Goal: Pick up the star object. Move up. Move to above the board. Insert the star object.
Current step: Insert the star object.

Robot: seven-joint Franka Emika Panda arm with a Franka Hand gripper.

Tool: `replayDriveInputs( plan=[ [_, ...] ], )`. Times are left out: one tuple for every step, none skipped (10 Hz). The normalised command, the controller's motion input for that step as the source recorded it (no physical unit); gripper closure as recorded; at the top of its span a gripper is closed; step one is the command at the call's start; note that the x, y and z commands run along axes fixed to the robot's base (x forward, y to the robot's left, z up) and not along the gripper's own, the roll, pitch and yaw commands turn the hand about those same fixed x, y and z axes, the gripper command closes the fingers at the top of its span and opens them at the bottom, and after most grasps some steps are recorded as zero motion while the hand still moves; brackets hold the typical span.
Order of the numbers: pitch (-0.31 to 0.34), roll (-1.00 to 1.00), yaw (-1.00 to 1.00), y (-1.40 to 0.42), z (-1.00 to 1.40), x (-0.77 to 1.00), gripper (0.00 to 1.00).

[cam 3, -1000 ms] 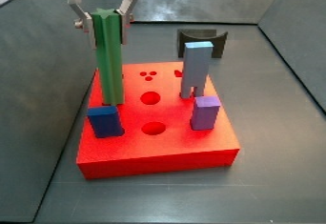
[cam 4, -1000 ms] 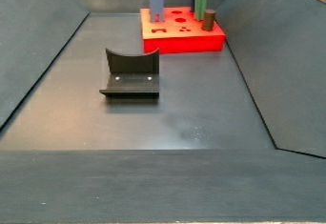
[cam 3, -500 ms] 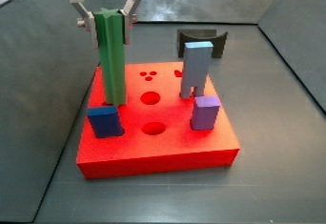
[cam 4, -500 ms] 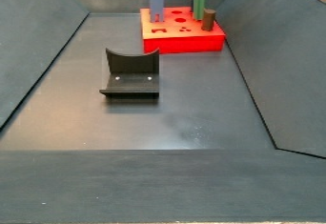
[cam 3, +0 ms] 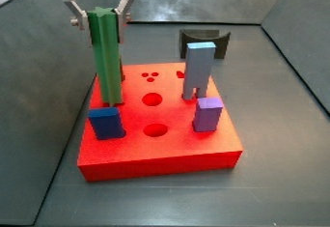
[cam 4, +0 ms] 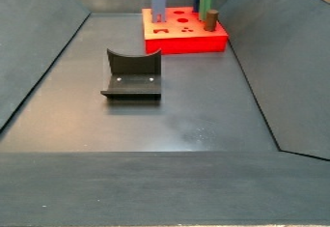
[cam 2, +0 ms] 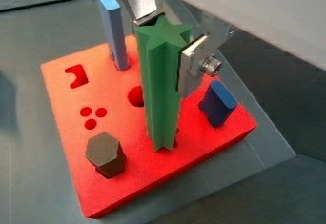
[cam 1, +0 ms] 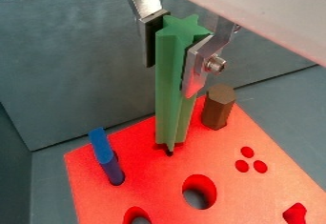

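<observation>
- Gripper (cam 1: 176,39) sits high over the left part of the board (cam 3: 168,154), its silver fingers (cam 1: 200,61) clenched on the top end of the star object (cam 1: 174,85); both wrist views show plates pressed to opposite ridged faces.
- Star object (cam 3: 106,57) stands upright, its lower end at the board's top face near the left edge. In a wrist view (cam 2: 160,85) the foot meets the red surface. Whether it is down in its hole or only resting on top, cannot tell.
- Handling, as a judgement: looks rigid, probably light plastic, smooth-faced. Very tall and slender, so a hold at the top leaves a long lever below; a small tilt at the fingers would swing the foot off line.
- Ridges give the flat pads narrow contact, so twisting in the grip seems possible. A hold on two opposing faces near the top, as it stands now, keeps the fingers clear of neighbours.
- Neighbours on the board: dark blue block (cam 3: 106,124) just beside the foot, purple block (cam 3: 206,115), tall light-blue block (cam 3: 198,70), brown hexagonal peg (cam 1: 219,107).
- Fixture (cam 4: 133,74) stands on the floor, well apart from the board.
</observation>
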Motion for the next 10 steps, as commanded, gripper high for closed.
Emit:
replayDriveInputs(
  plan=[
    [-0.020,-0.05,-0.09,-0.07,-0.16,0.01,1.00],
    [-0.011,-0.04,-0.16,-0.08,-0.11,0.12,1.00],
    [0.000,0.00,-0.08,0.00,-0.03,0.01,1.00],
    [0.000,0.00,-0.07,0.00,0.00,0.00,1.00],
    [0.000,0.00,-0.07,-0.01,0.00,0.01,1.00],
    [0.000,0.00,-0.09,-0.04,0.00,0.04,1.00],
    [0.000,-0.03,-0.10,-0.11,-0.04,0.07,1.00],
    [-0.009,-0.06,-0.12,-0.10,-0.07,0.07,1.00],
    [0.000,-0.01,-0.10,-0.05,-0.07,0.02,1.00],
    [0.000,0.00,-0.09,-0.03,-0.07,0.04,1.00]
  ],
)
